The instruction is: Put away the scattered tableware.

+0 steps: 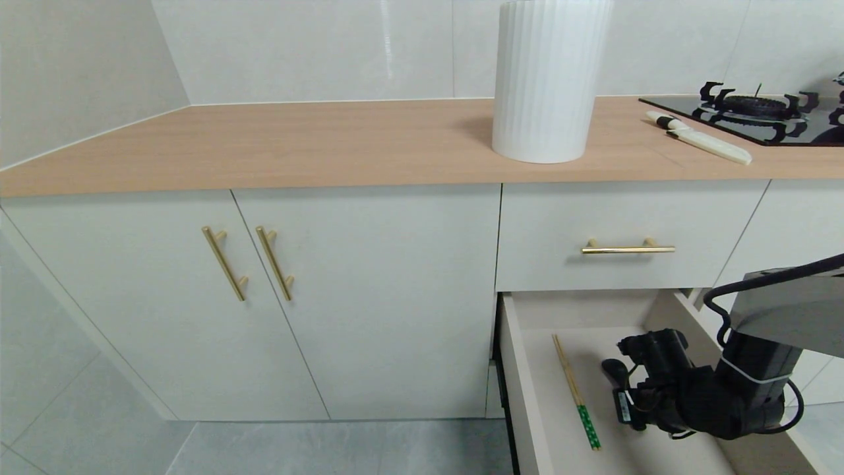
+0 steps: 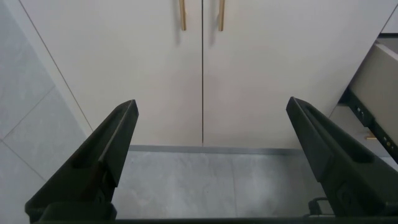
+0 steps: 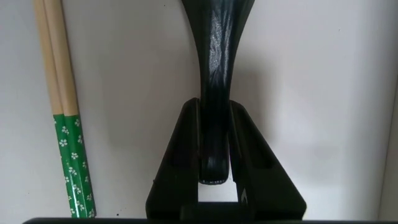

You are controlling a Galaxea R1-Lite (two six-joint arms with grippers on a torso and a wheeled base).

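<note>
**Q:** What do you get from the head view?

**A:** You see a wooden counter (image 1: pixel 297 142) carrying a tall white ribbed canister (image 1: pixel 547 79). A white knife (image 1: pixel 702 140) lies beside the stove (image 1: pixel 758 112). Below the counter, the lower drawer (image 1: pixel 521 369) stands pulled out under a closed one with a brass handle (image 1: pixel 628 249). A pair of chopsticks (image 1: pixel 575 399) with green patterned ends lies flat on the drawer floor. Your right gripper (image 1: pixel 634 382) is down inside that drawer, with a black spoon (image 1: pixel 614 371) sticking out of it toward the cabinet. The spoon is near the chopsticks but apart from them. You cannot tell here whether it touches the drawer floor.

**Q:** And the left wrist view?

**A:** Your left gripper (image 2: pixel 211 109) has its fingers spread wide with nothing between them. It faces the two closed cabinet doors (image 2: pixel 124 62) and the grey floor tiles (image 2: pixel 186 180). The edge of the open drawer (image 2: pixel 379 81) shows at one side.

**Q:** And the right wrist view?

**A:** Your right gripper (image 3: pixel 214 155) is clamped on the spoon's (image 3: pixel 214 62) handle, with both fingers pressed against it. The spoon runs straight out over the pale drawer floor. The chopsticks (image 3: pixel 62 124) lie alongside it, roughly parallel, with bare floor between the two.
</note>
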